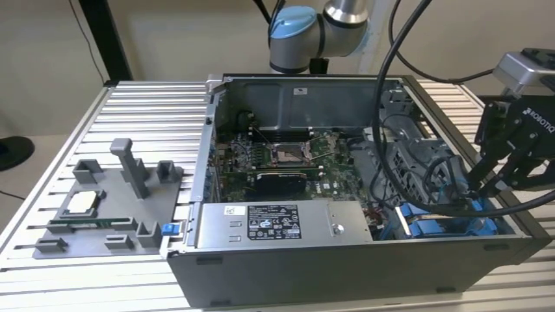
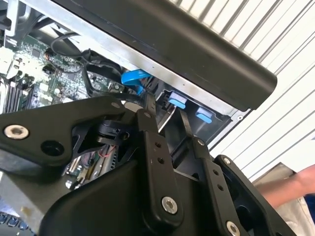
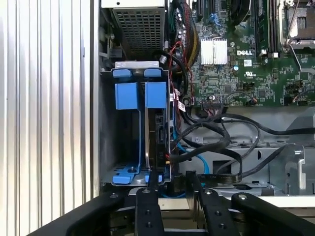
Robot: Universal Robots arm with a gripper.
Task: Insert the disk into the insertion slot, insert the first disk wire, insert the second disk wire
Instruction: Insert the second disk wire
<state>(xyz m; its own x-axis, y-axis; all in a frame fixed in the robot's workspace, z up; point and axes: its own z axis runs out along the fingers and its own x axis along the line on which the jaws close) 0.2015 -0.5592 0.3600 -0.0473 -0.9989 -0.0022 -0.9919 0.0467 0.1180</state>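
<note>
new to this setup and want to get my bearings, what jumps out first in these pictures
The open computer case stands out first, in the middle of the slatted table, its green motherboard exposed. At the exterior view's right the black gripper reaches down into the case's corner, beside the bright blue rails of the insertion slot and a tangle of black cables.

- plain beige wall behind the bench
- ribbed aluminium tabletop, slats running across it
- black upright post at the exterior view's left
- dark round base on pale floor
</note>
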